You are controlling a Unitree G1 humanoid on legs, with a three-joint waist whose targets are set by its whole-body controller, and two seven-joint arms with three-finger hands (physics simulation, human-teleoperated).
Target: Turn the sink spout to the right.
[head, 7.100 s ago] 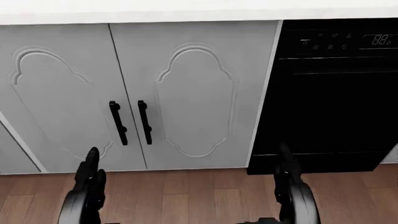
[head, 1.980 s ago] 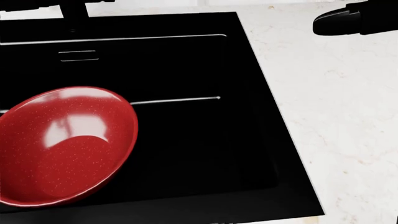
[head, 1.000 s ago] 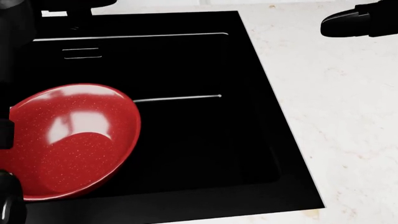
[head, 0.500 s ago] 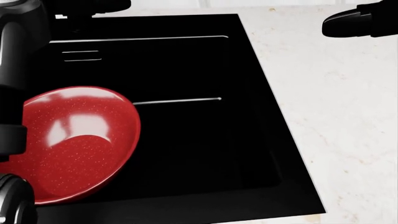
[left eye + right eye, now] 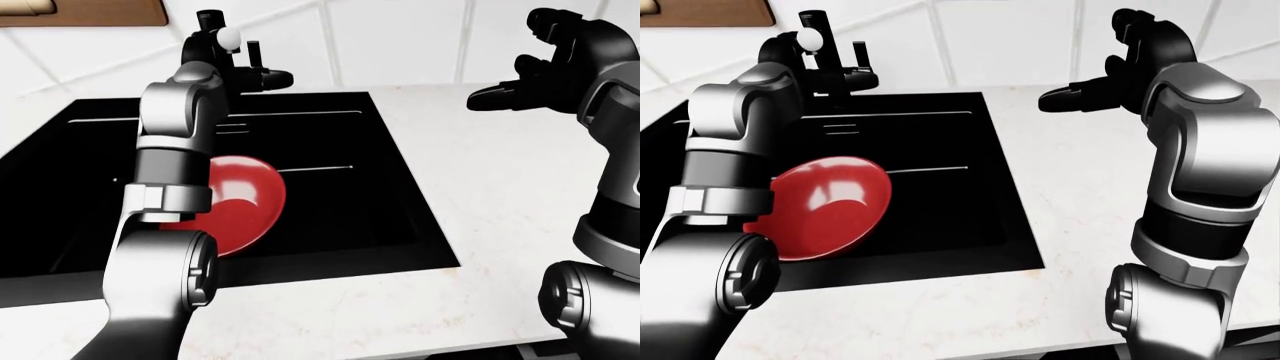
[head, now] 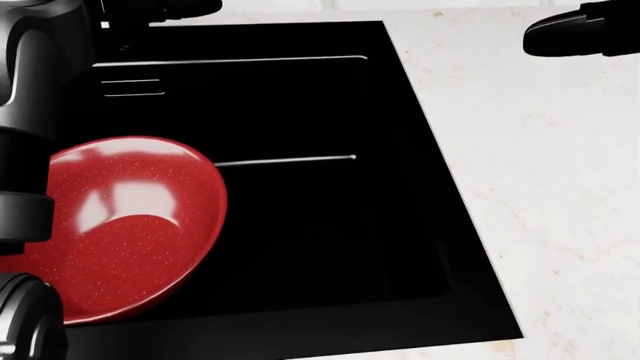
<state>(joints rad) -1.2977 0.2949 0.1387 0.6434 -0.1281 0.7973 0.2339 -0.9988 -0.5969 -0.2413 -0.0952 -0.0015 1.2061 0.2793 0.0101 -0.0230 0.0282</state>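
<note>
Spout of the black faucet stands at the 12 o'clock edge of the black sink in the left-eye view, a dark finger of the left hand reaching toward 3 o'clock. The left hand is raised against the faucet, beside a white knob; whether its fingers close on anything cannot be told, since the arm partly hides them. A red bowl lies tilted in the basin, partly behind the left forearm. The right hand hangs at 2 o'clock above the pale counter, fingers spread, one pointing toward 9 o'clock, holding nothing.

In the head view, the sink fills most of the picture, the bowl sits at 8 o'clock, the left arm runs along the 9 o'clock edge, and a right fingertip shows at 1 o'clock.

In the right-eye view, the faucet sits at 11 o'clock below the tiled wall, well apart from the spread right hand.
</note>
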